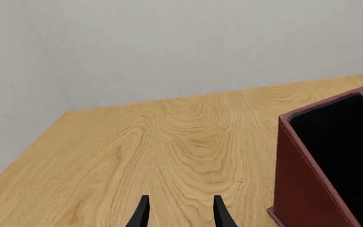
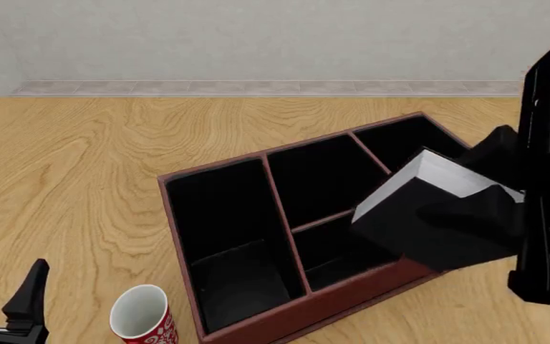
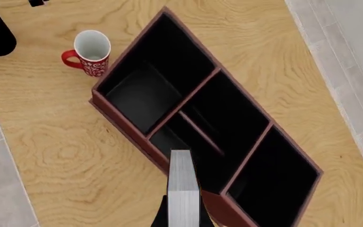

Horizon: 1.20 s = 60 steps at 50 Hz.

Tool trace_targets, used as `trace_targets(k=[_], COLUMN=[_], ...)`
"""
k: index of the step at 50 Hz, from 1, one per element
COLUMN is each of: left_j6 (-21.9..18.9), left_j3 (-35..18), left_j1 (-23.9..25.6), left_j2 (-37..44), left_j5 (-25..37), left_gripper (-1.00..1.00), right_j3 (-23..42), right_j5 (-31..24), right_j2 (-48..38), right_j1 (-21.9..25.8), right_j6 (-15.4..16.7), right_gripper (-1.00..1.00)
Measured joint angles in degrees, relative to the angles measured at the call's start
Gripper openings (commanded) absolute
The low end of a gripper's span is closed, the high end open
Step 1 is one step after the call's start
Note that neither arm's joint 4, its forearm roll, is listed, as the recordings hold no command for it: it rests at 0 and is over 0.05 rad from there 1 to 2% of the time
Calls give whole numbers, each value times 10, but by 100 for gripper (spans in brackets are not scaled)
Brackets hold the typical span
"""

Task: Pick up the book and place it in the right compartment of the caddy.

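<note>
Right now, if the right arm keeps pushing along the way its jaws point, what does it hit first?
Likely the caddy: the held book points at the near wall beside the divided middle section, not the right compartment. Depth is uncertain.

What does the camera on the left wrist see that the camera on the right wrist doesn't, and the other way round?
Only the left wrist view shows the left gripper up close, open over bare wood, and a plain wall beyond the table's edge.

Only the right wrist view shows the book clamped in the right gripper above the caddy, all three caddy sections including the right compartment, and the red-and-white cup.

Both show the wooden table and the reddish-brown caddy, though the left wrist view catches only one corner.
</note>
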State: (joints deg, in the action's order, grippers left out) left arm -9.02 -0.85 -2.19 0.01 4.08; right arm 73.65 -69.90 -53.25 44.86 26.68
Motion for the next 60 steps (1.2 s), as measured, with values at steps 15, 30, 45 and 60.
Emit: trace_targets(k=[15, 30, 45, 60], left_j6=[0, 1, 1, 0], left_j3=[1, 2, 2, 3], left_j1=[-2, -4, -5, -8], left_j2=[0, 0, 0, 0], left_j5=[-1, -1, 1, 1], left_gripper=[100, 100, 100, 100], right_j3=[65, 134, 216, 257], right_j5=[0, 0, 0, 0], right_j2=[-28, -60, -107, -148], right_j1=[-37, -84, -119, -148], right_j6=[42, 84, 109, 115], right_gripper=[-100, -100, -100, -100])
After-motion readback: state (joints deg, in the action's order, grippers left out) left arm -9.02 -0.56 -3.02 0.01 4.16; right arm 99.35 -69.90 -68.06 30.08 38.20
